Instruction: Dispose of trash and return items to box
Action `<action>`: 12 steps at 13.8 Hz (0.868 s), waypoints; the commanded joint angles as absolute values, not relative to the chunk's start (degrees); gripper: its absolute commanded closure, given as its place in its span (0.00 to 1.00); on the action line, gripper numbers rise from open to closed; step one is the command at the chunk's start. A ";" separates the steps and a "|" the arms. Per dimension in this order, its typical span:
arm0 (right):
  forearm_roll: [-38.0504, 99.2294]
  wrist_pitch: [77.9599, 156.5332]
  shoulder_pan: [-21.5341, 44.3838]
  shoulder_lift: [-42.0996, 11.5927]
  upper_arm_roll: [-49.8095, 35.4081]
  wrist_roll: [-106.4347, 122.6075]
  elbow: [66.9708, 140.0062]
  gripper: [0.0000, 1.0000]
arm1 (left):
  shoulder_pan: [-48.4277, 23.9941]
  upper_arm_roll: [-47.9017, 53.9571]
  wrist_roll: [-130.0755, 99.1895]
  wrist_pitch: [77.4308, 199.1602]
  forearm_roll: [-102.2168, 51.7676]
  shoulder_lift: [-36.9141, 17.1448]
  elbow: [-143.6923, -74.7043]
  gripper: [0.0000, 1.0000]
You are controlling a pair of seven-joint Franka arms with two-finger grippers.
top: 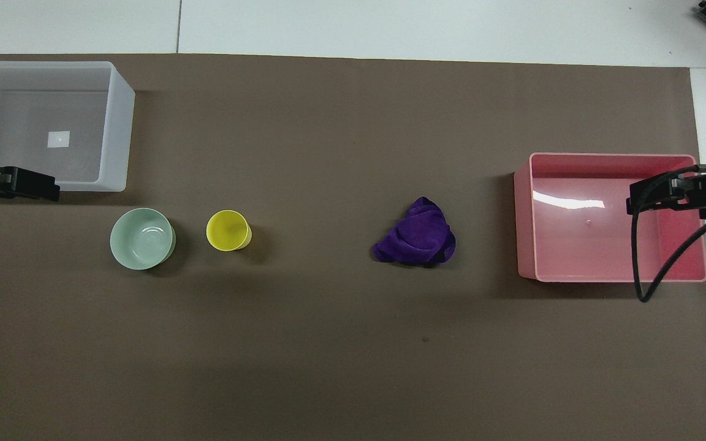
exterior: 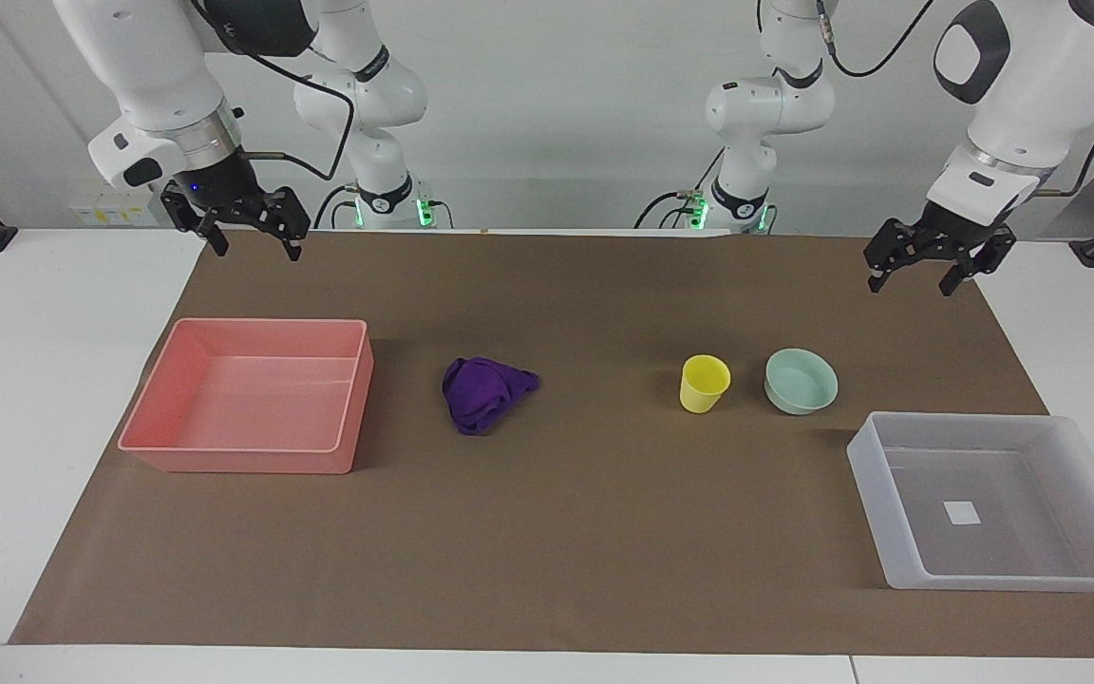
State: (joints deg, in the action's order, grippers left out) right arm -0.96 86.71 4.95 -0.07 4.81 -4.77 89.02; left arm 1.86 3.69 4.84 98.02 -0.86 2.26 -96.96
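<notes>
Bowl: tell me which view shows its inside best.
The overhead view. It looks almost straight down into the bowl, so the whole rim and the bare bottom show. The facing view sees the bowl at a slant beside the cup: outer wall and part of the inside only.

Matt brown paper (exterior: 556, 532) covers the white counter (exterior: 34, 380). The purple trash (exterior: 485, 391) is wrinkly soft cloth. Glossy plastic: pink bin (exterior: 253, 451), translucent box (exterior: 875, 503), yellow cup (exterior: 704, 383), smooth mint bowl (exterior: 801, 381).
</notes>
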 commanded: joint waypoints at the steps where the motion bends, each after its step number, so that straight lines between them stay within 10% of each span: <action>1: 0.26 86.48 4.31 1.14 4.66 -3.16 90.35 0.00 | 2.20 3.87 4.48 99.14 0.18 3.95 -99.40 0.00; 12: 0.26 86.48 4.31 1.14 4.66 -3.16 90.35 0.00 | 1.85 3.87 3.16 109.32 0.26 6.94 -108.96 0.00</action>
